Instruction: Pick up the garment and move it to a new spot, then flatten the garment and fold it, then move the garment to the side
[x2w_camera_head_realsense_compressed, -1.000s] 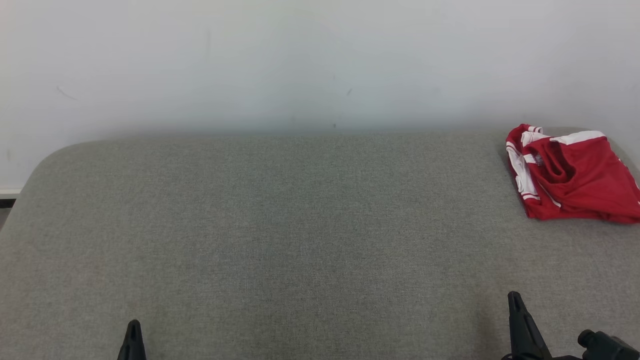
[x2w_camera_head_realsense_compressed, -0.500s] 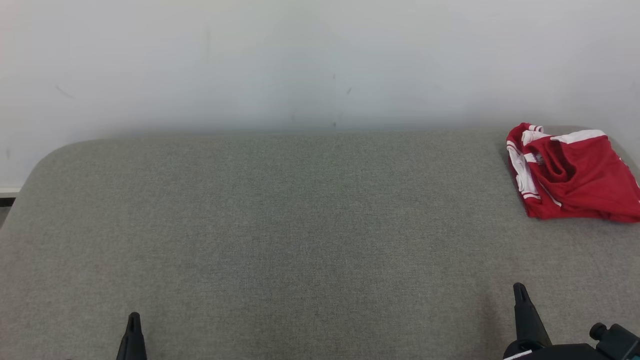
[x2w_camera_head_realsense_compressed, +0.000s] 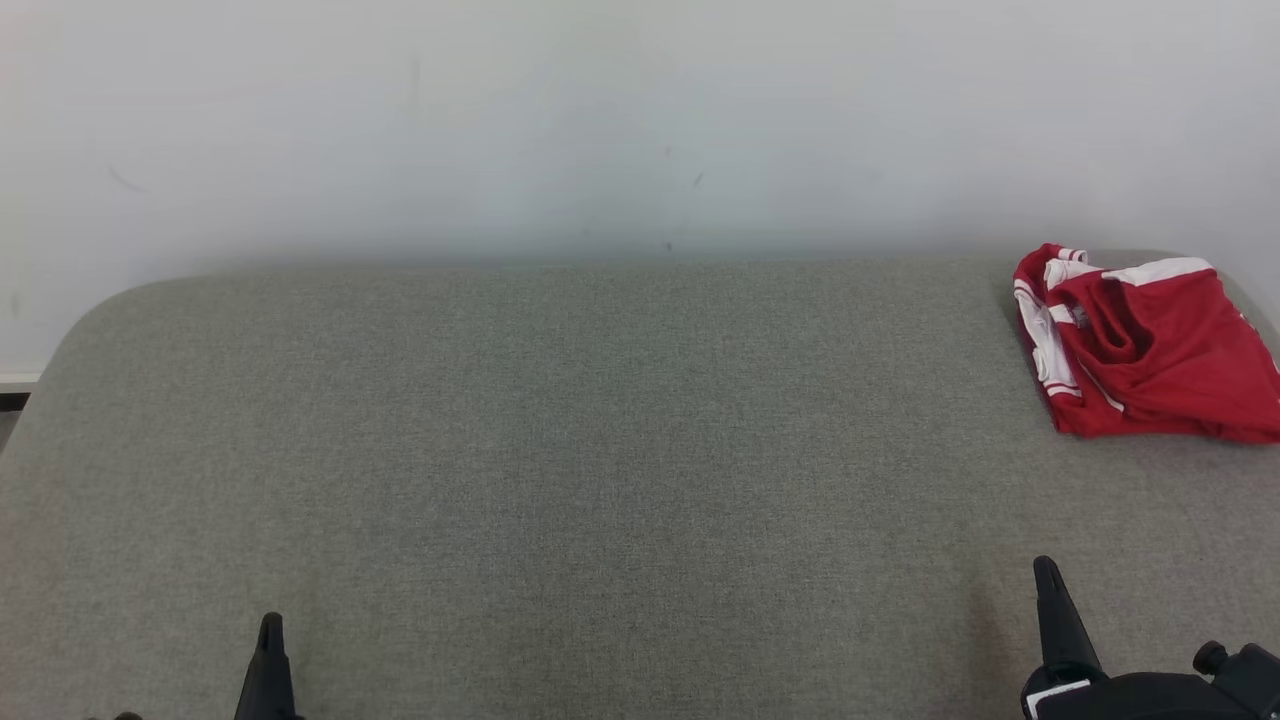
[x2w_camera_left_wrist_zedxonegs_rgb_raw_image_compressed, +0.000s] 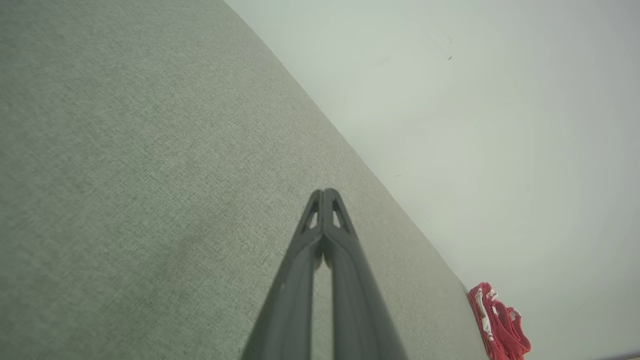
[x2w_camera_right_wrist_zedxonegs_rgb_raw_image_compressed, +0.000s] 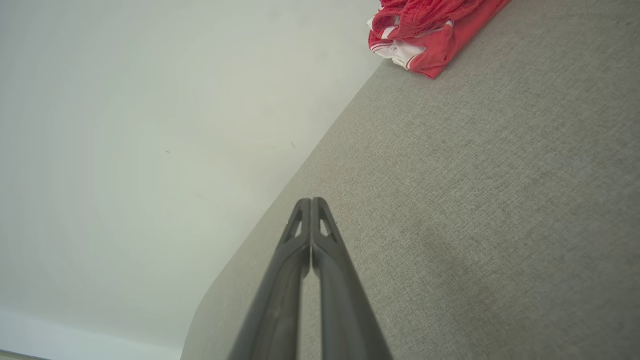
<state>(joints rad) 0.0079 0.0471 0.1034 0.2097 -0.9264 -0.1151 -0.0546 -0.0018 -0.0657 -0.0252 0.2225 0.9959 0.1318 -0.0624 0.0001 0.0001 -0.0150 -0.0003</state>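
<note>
Wall (x2w_camera_head_realsense_compressed: 640, 120): plain and pale, rising straight behind the far edge of the work area.
Surface (x2w_camera_head_realsense_compressed: 600, 450): broad, covered in grey cloth, with rounded far corners. Its middle, where flattening and folding would be done, has nothing on it.
Garment (x2w_camera_head_realsense_compressed: 1150, 350): red with white trim, lying at the far right corner of the surface in a compact, layered bundle that runs to the head view's right edge. It looks folded rather than spread out, though loosely, with a rumpled fold on top. Resting off to the side like this, it suggests the carry, the flattening, the fold and the move aside are all done, but how neat the fold is I cannot judge.
Right tool (x2w_camera_head_realsense_compressed: 1048, 590): low at the near right, closed with its fingers pressed together, holding nothing, well apart from the garment.
Left tool (x2w_camera_head_realsense_compressed: 270, 640): low at the near left, likewise closed and empty, far from the garment.
Left to do: little or nothing, by this reading.
</note>
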